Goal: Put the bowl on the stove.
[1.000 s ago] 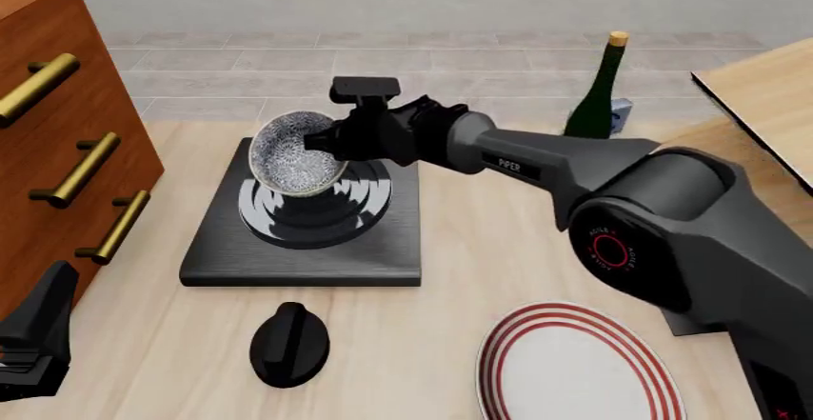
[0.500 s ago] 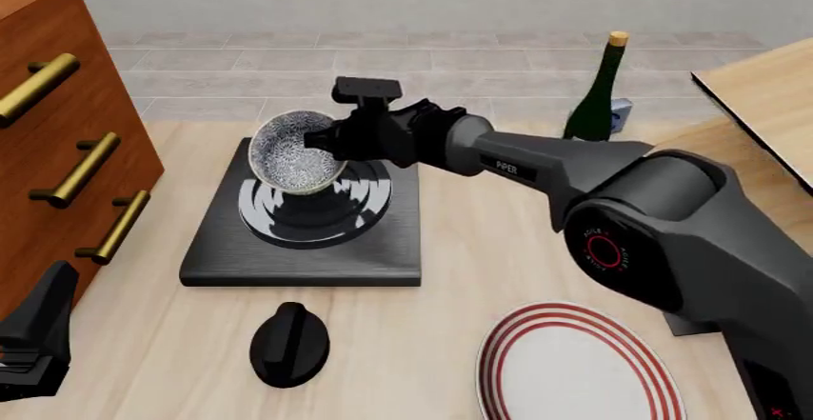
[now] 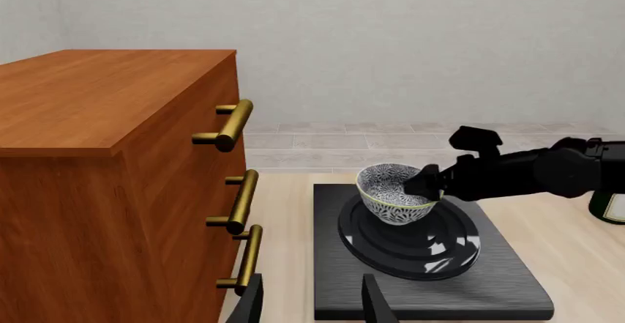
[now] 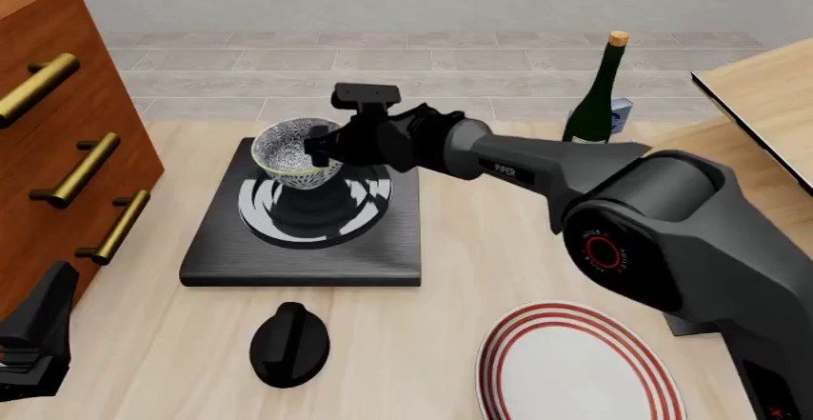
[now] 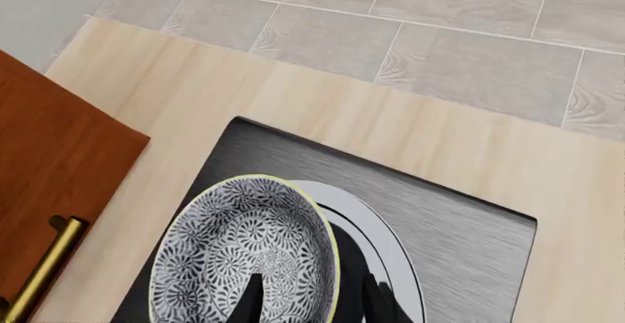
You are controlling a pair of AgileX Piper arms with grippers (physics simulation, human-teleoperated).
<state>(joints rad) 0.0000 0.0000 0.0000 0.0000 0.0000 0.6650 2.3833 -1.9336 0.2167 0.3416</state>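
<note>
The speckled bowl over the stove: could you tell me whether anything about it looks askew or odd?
The small blue-grey speckled ceramic bowl is tilted over the burner rings of the flat black square stove, its rim pinched by the right gripper. Whether its foot touches the stove is unclear. Nothing looks spilled or damaged.

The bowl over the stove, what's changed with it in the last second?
The right gripper, shut on the rim of the bowl, has tipped it from facing the camera to a gentler tilt and lowered it over the burner rings of the stove. It hasn't let go. The stove, knob, striped plate and bottle stayed put; the left gripper is unmoved.
</note>
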